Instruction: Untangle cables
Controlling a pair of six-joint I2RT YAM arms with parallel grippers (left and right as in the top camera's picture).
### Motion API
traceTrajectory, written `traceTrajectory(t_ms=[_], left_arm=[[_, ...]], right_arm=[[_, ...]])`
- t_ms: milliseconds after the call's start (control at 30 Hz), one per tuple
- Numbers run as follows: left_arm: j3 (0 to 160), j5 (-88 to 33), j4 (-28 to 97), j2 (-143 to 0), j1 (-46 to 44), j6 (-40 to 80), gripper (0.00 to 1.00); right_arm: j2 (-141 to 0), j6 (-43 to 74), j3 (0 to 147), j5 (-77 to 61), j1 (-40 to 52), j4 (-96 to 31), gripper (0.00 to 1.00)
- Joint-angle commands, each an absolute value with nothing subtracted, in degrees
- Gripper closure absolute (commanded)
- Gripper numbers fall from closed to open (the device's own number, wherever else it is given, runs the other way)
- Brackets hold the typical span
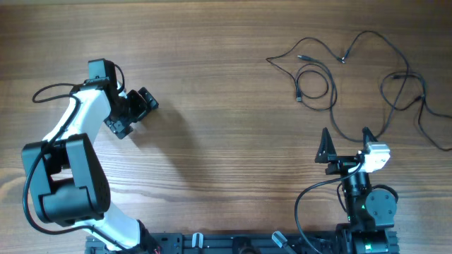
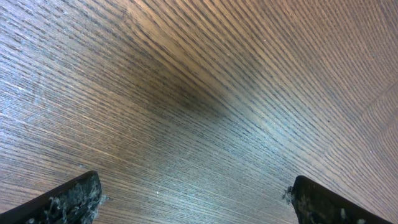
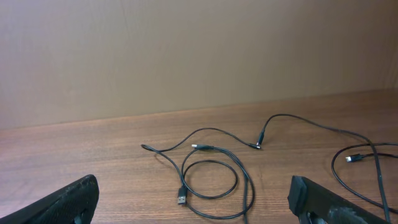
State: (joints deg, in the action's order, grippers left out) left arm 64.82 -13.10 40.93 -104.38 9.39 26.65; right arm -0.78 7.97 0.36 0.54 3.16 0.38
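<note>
Thin black cables [image 1: 332,77] lie loosely looped and crossing at the table's far right. In the right wrist view a coil of cable [image 3: 211,180] with a silver plug end [image 3: 181,199] lies ahead of the fingers. My right gripper [image 1: 346,140] stands open just short of the cables, nothing between its fingers [image 3: 68,202]. My left gripper [image 1: 139,107] is open over bare wood at the left, far from the cables; its wrist view shows only wood grain between the fingertips [image 2: 71,199].
The wooden table [image 1: 226,155] stretches between the two arms. A plain wall [image 3: 199,56] stands behind the table's far edge. The arm bases [image 1: 233,243] and their thicker black cables sit at the near edge.
</note>
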Motion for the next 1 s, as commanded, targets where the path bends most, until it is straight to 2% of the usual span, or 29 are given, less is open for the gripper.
traceTrajectory(t_ms=[0,67,333,500,600,700,867,967], left_arm=[[64.8,-12.5,40.9,-104.7,8.8,25.7,0.00],[64.8,-12.5,40.9,-103.6,8.3,25.7,0.00],[64.8,-12.5,41.1,-81.8,6.0,25.7,0.00],[64.4,-8.3,39.6,-78.9,3.7,24.2,0.00],[56.7,-8.1,20.8,-78.3,-0.5,14.9,0.00],[44.7,-8.1,1.7,-75.9,-3.0,12.2,0.00],[21.8,-8.1,-17.0,-69.2,-3.1,12.2,0.00],[11.8,-8.5,-23.4,-64.8,-3.1,12.4,0.00]], right_arm=[[-0.3,9.2,0.3,1.5,2.7,0.5,0.01],[-0.3,9.2,0.3,1.5,2.7,0.5,0.00],[-0.3,9.2,0.3,1.5,2.7,0.5,0.00],[-0.3,9.2,0.3,1.5,2.7,0.5,0.00],[-0.3,9.2,0.3,1.5,2.7,0.5,0.00],[-0.3,9.1,0.3,1.5,2.7,0.5,0.00],[-0.3,9.2,0.3,1.5,2.7,0.5,0.00],[-0.3,9.2,0.3,1.5,2.7,0.5,0.00]])
